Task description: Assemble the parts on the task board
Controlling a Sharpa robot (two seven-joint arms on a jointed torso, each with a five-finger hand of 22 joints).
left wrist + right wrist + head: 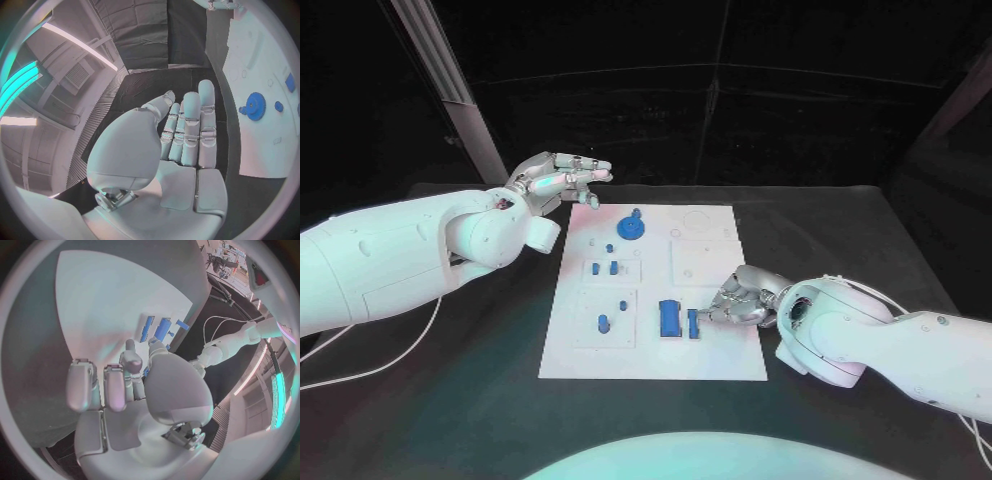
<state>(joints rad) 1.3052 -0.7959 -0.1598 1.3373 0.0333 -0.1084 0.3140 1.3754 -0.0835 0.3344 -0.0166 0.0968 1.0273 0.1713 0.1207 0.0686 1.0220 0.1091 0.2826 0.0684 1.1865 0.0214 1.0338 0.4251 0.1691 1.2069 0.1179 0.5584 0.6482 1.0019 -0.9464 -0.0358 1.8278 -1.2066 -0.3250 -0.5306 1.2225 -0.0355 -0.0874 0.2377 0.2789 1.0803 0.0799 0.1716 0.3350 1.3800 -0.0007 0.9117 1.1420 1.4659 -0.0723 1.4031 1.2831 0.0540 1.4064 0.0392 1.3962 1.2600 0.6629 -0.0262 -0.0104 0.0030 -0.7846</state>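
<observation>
Fingers of the left robot hand (560, 178) lie straight and close together with nothing in them; it hangs over the black bench (430, 400) just off the far left corner of the task board (718, 365), palm bare in its wrist view (178, 150). On the board's far left part lies a blue gear (632, 228), round and toothed with a short stub, seen beside the board's left edge in the left wrist view (254, 106). Nearer, down the left half, small blue pegs (603, 267) stand in a square recess, and two more blue pegs sit in the recess by the near left corner. Towards the near middle a blue rectangular block (671, 318) rests beside a narrow blue bar (694, 323). The right robot hand (740, 297) is over the board's near right part, fingers curled in, fingertips at that bar; whether they pinch it cannot be told. Its wrist view (134, 385) shows the blue pieces just beyond the fingertips.
</observation>
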